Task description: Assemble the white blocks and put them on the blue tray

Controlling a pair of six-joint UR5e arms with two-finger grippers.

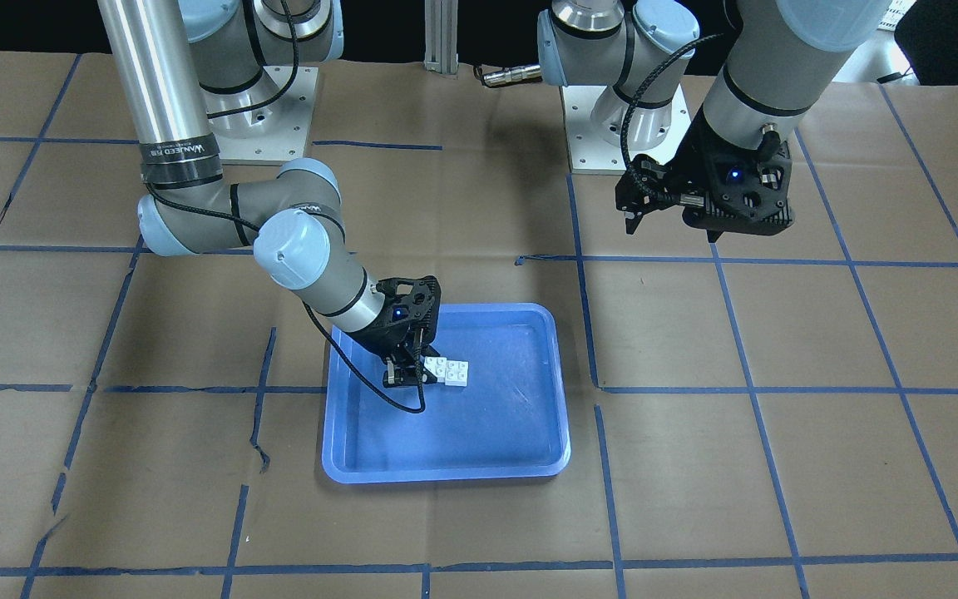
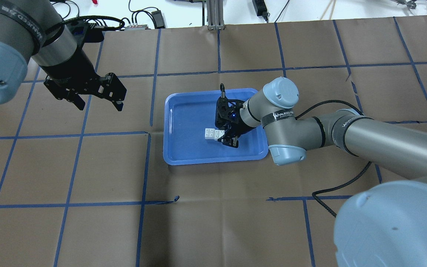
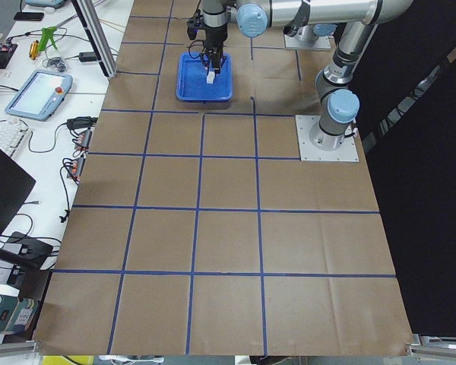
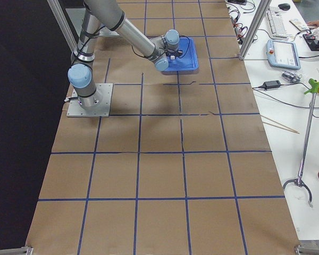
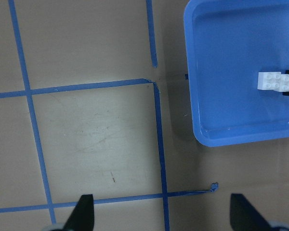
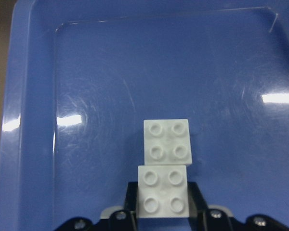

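The two white blocks (image 6: 166, 142) are joined in a staggered pair and sit low over the floor of the blue tray (image 2: 213, 160). My right gripper (image 6: 163, 197) is shut on the nearer block, with a finger on each side of it. The pair also shows in the front view (image 1: 451, 371) and the overhead view (image 2: 212, 133), inside the tray's middle. My left gripper (image 2: 100, 106) is open and empty, held above the bare table well to the tray's left. Its wrist view shows the tray (image 5: 231, 110) and the blocks (image 5: 273, 82) off to the right.
Brown paper with a blue tape grid covers the table (image 2: 213, 222). Both arm bases (image 1: 629, 125) stand at the robot's edge of the table. Side benches hold a teach pendant (image 3: 36, 90), cables and tools.
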